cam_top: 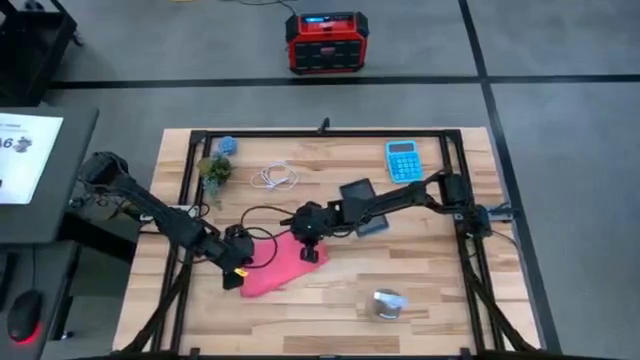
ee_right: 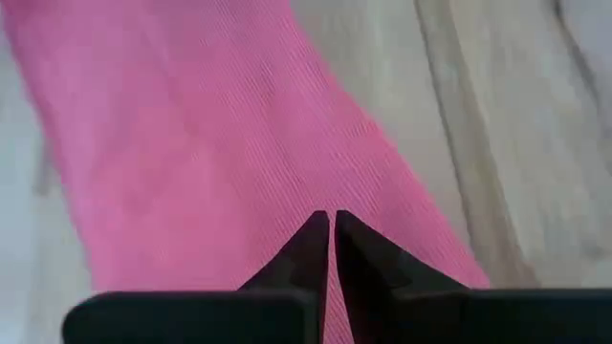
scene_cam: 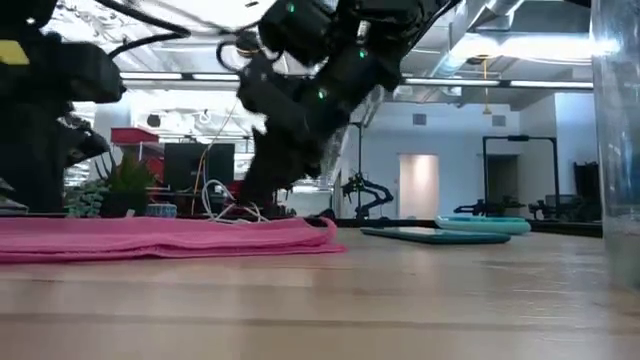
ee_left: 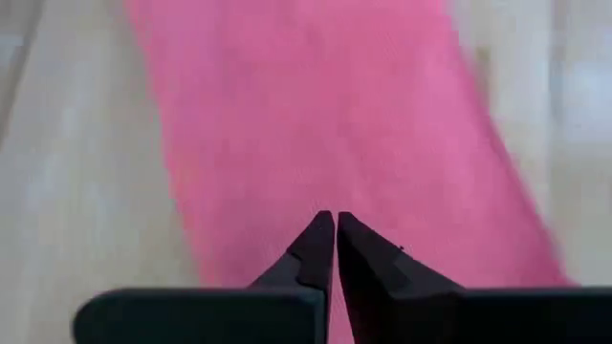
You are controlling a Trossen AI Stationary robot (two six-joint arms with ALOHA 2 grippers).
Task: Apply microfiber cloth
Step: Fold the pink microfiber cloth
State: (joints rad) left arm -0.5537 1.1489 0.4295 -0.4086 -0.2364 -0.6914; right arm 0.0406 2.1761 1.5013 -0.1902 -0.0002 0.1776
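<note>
Pressing closed left gripper (cam_top: 238, 272) and closed right gripper (cam_top: 310, 252) onto pink microfiber cloth (cam_top: 275, 268), no legible writing.

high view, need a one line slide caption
Both end effectors, left and right, shut and pressing on the pink cloth lying flat on the table.

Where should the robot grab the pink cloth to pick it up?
Probably at a corner or edge of the microfiber cloth, coming straight down. It lies flat on the wooden table, so pinching a thin bit of fabric from above seems easiest.
</note>
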